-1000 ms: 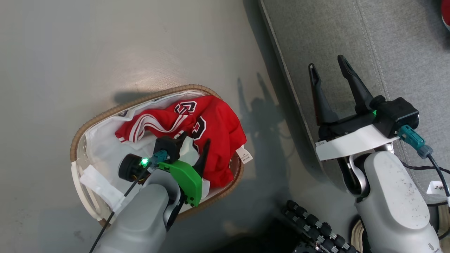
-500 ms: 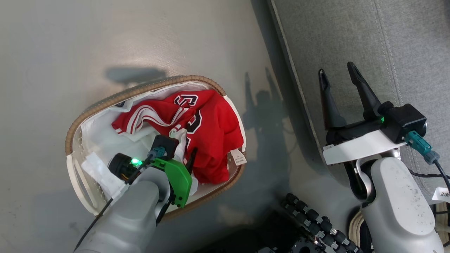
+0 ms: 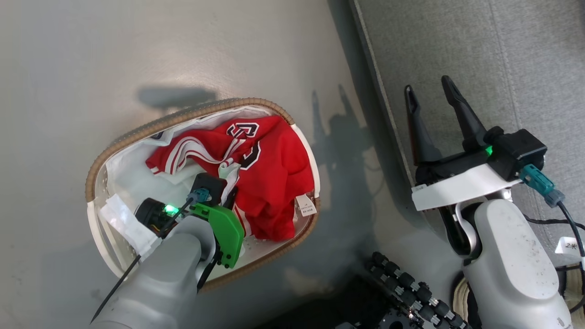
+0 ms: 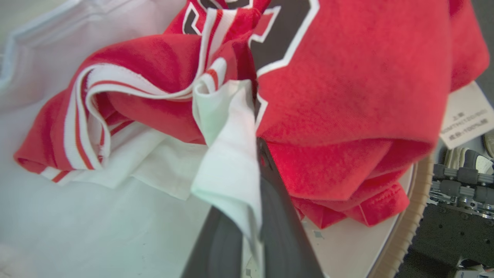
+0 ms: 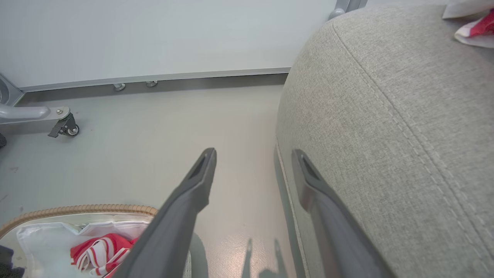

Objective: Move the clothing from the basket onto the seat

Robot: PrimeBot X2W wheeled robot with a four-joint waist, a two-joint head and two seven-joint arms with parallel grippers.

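Clothing (image 3: 274,169): red jersey, white striped trim, black-and-white lettering.

Head view. Location: heaped in the basket (image 3: 137,135), against its far and seat-side wall, a label (image 3: 305,205) lying at the rim. Left gripper (image 3: 228,189): down inside the basket at the near edge of the heap. Right gripper (image 3: 427,87): jaws spread wide, nothing in them, held over the edge of the seat (image 3: 480,55).

Left wrist view. The fingers (image 4: 278,216) are closed tight on a white fold (image 4: 227,154) that runs up into the striped trim. It reads as part of the garment, not the liner sheet (image 4: 77,216), though the two lie touching just beside the pinch. The bulk of the red cloth hangs outside the grip.

Right wrist view. Open fingers point along the floor (image 5: 154,135) beside the seat. A red-and-white piece (image 5: 474,27) already lies on the seat's far side.

Handling note. Step in hand: lift-out. The pinch is thin and at an edge, so raise slowly and straight up. Watch that the liner does not come along. Clear the rim before swinging towards the seat, since the soft cloth will trail and may snag there.
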